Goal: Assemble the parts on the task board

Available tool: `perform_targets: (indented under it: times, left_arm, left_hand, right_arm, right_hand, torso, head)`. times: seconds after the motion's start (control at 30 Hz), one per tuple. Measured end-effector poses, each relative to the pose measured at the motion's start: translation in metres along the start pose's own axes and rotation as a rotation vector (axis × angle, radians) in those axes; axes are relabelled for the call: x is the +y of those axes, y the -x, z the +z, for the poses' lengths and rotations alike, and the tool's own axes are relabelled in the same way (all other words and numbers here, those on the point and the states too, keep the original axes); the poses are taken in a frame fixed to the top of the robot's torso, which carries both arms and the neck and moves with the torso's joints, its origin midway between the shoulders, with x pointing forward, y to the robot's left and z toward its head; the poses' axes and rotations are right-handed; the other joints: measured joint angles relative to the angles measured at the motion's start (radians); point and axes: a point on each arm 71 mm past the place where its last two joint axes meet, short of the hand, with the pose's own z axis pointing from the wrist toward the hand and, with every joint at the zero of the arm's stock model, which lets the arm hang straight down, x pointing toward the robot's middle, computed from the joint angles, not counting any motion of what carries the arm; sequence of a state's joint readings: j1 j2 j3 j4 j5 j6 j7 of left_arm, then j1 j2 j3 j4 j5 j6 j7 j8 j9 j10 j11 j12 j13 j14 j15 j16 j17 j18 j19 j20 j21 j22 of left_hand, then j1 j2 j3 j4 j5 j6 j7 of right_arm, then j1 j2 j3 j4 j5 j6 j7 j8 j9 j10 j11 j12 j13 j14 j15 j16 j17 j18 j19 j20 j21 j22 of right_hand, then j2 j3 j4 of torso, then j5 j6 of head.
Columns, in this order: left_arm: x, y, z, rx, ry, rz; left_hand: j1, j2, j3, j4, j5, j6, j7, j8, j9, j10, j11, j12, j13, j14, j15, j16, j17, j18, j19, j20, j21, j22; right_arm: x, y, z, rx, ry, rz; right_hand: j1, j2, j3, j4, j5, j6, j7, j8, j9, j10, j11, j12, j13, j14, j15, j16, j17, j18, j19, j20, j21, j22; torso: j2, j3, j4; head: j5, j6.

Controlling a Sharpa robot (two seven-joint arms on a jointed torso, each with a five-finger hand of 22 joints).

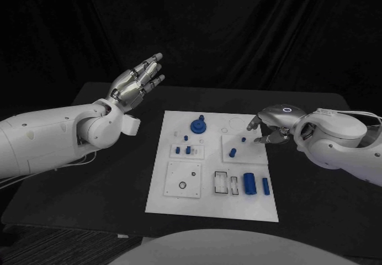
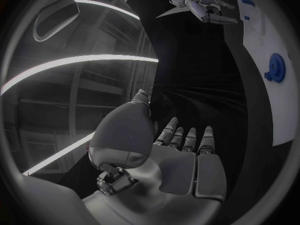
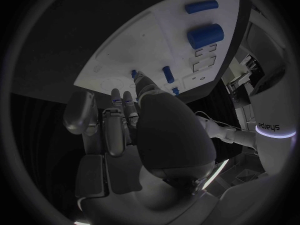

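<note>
Both robot hands, left (image 1: 137, 81) and right (image 1: 269, 129), hover empty, fingers apart, over the black table (image 1: 111, 171) and white task board (image 1: 185, 203).

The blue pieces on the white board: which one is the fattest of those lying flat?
The thick blue cylinder on the board's near right part. A much slimmer blue rod lies right beside it; the other pieces are smaller.

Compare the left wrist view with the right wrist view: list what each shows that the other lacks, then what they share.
Left wrist view alone: the left hand, open and raised off the table, and the round blue part. Right wrist view alone: the thick blue cylinder and the slim blue cylinder. Shared: the white task board and the right hand above it.
</note>
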State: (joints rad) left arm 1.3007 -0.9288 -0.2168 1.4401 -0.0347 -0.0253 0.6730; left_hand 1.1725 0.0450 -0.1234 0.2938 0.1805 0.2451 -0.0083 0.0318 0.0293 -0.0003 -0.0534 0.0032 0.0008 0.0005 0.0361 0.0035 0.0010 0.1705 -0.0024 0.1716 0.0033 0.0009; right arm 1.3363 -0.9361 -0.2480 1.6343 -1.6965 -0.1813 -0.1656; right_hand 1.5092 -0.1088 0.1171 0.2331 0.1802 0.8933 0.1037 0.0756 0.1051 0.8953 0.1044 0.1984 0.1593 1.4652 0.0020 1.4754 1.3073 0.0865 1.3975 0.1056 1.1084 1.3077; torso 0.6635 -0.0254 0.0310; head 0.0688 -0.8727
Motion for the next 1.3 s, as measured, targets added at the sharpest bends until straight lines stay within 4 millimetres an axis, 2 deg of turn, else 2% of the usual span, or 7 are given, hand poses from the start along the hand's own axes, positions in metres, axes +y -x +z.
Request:
perform_targets:
  times: [0.37, 0.43, 0.7, 0.8, 0.83, 0.9, 1.3]
  left_arm:
    - [0.003, -0.003, 0.000, 0.009, 0.003, -0.033]
    - [0.003, -0.003, 0.000, 0.010, 0.003, -0.036]
    - [0.005, -0.003, 0.000, 0.013, 0.005, -0.043]
    - [0.007, -0.003, 0.000, 0.013, 0.008, -0.046]
    - [0.007, -0.003, 0.000, 0.012, 0.009, -0.046]
    - [0.008, -0.003, 0.000, 0.012, 0.009, -0.047]
    - [0.014, -0.005, -0.002, 0.020, 0.019, -0.060]
  left_hand:
    - [0.048, 0.016, -0.012, -0.005, 0.039, 0.008, 0.015, 0.000, 0.000, 0.001, 0.020, 0.000, 0.000, -0.002, 0.020, 0.000, 0.000, 0.000, 0.002, 0.027, 0.000, 0.000]
    - [0.067, 0.023, -0.018, -0.004, 0.059, 0.012, 0.019, 0.000, 0.000, 0.000, 0.021, 0.000, 0.000, 0.000, 0.022, 0.000, 0.000, 0.000, 0.002, 0.034, 0.000, 0.001]
    - [0.067, 0.024, -0.031, 0.000, 0.064, 0.003, 0.024, 0.000, 0.000, 0.000, 0.021, 0.000, 0.000, 0.002, 0.023, 0.000, 0.001, 0.000, 0.002, 0.034, 0.000, 0.003]
    - [0.064, 0.017, -0.042, 0.000, 0.048, -0.026, 0.014, 0.000, -0.001, 0.000, 0.021, 0.000, 0.000, 0.002, 0.023, 0.000, 0.001, 0.000, 0.003, 0.016, 0.000, 0.001]
    - [0.062, -0.007, -0.040, 0.001, 0.045, -0.042, 0.006, -0.005, -0.003, 0.000, 0.021, 0.000, 0.000, -0.001, 0.021, 0.000, 0.001, 0.000, 0.003, 0.002, 0.000, 0.001]
    - [0.061, -0.024, -0.031, 0.003, 0.045, -0.053, -0.003, -0.005, -0.004, 0.000, 0.021, 0.000, 0.001, -0.002, 0.019, 0.000, 0.001, 0.000, 0.002, -0.006, 0.000, 0.000]
    - [0.073, -0.012, -0.010, -0.001, 0.059, -0.028, 0.021, -0.005, -0.002, 0.000, 0.025, 0.000, 0.001, -0.002, 0.019, 0.000, 0.000, 0.000, 0.003, -0.003, 0.000, 0.000]
  right_arm:
    - [0.003, -0.011, 0.010, 0.014, 0.011, -0.004]
    - [0.004, -0.013, 0.012, 0.014, 0.014, -0.004]
    - [0.009, -0.019, 0.020, 0.006, 0.029, 0.004]
    - [0.011, -0.019, 0.023, -0.003, 0.036, 0.006]
    - [0.011, -0.019, 0.024, -0.006, 0.038, 0.007]
    - [0.012, -0.019, 0.025, -0.010, 0.042, 0.009]
    - [0.016, -0.028, 0.031, -0.009, 0.055, 0.018]
  right_hand:
    - [0.022, 0.022, 0.025, -0.025, 0.055, 0.012, 0.005, 0.000, -0.014, 0.073, -0.004, -0.004, -0.044, 0.000, 0.000, 0.004, 0.000, 0.000, 0.007, 0.000, 0.000, 0.000]
    - [0.025, 0.025, 0.031, -0.022, 0.059, 0.018, 0.011, 0.000, -0.015, 0.089, -0.005, -0.004, -0.048, 0.000, 0.000, 0.004, 0.000, 0.000, 0.007, 0.000, 0.000, 0.000]
    - [0.026, 0.026, 0.053, -0.003, 0.059, 0.055, 0.029, 0.005, -0.017, 0.155, -0.005, -0.016, -0.074, 0.000, 0.011, 0.004, 0.000, 0.000, 0.016, 0.009, 0.000, 0.000]
    - [0.026, 0.026, 0.062, 0.001, 0.046, 0.078, 0.037, 0.013, -0.017, 0.174, -0.005, -0.025, -0.084, 0.000, 0.011, 0.004, 0.000, 0.000, 0.016, 0.009, 0.000, 0.000]
    - [0.019, 0.019, 0.065, 0.004, 0.039, 0.086, 0.039, 0.013, -0.017, 0.179, -0.007, -0.027, -0.087, 0.000, 0.011, 0.008, 0.000, 0.000, 0.016, 0.009, 0.000, 0.000]
    - [0.018, 0.018, 0.066, 0.004, 0.029, 0.096, 0.044, 0.016, -0.017, 0.189, -0.008, -0.031, -0.090, 0.000, 0.011, 0.008, 0.000, 0.000, 0.016, 0.009, 0.000, 0.000]
    - [0.018, 0.018, 0.074, 0.006, 0.015, 0.128, 0.040, 0.026, -0.015, 0.203, -0.012, -0.043, -0.093, 0.000, 0.011, 0.008, 0.000, 0.000, 0.016, 0.009, 0.004, 0.000]
  torso:
    - [-0.001, -0.0015, 0.0003]
    - [-0.001, -0.0018, 0.0005]
    - [-0.002, -0.0021, 0.0008]
    - [-0.002, -0.0023, 0.0008]
    - [-0.002, -0.0023, 0.0008]
    - [-0.002, -0.0023, 0.0008]
    - [-0.002, -0.0024, 0.0016]
  head:
    - [-0.003, 0.000]
    - [-0.003, 0.000]
    - [-0.004, 0.000]
    - [-0.005, 0.000]
    - [-0.006, 0.000]
    - [-0.007, 0.000]
    - [-0.009, 0.000]
